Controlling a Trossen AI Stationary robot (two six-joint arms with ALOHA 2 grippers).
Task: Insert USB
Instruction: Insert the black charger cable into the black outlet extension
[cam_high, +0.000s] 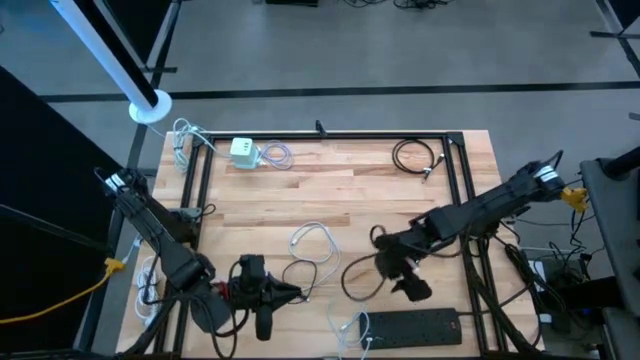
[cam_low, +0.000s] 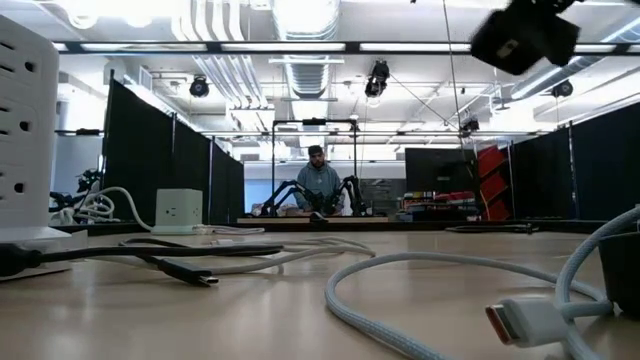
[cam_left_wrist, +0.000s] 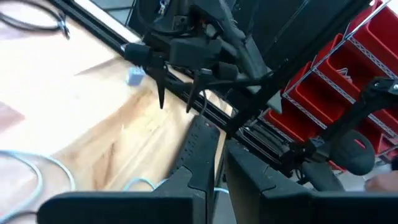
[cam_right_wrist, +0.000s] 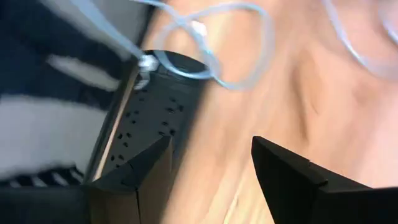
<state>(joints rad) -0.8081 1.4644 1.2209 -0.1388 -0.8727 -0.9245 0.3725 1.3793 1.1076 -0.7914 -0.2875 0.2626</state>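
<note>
The right gripper, fingers apart, is hovering above the black power strip. The left gripper is sitting with fingers slightly apart near the white cable.

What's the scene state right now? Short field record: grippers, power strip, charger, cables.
left gripper: slightly open, holding nothing, near front edge of table
right gripper: open, empty, hovering above the table near the strip
black power strip: flat at the front edge, right of centre
white charger cube: back left, white cable attached
white cable: looped mid-table
black cable: coiled at back right
USB inserted: not yet
</note>
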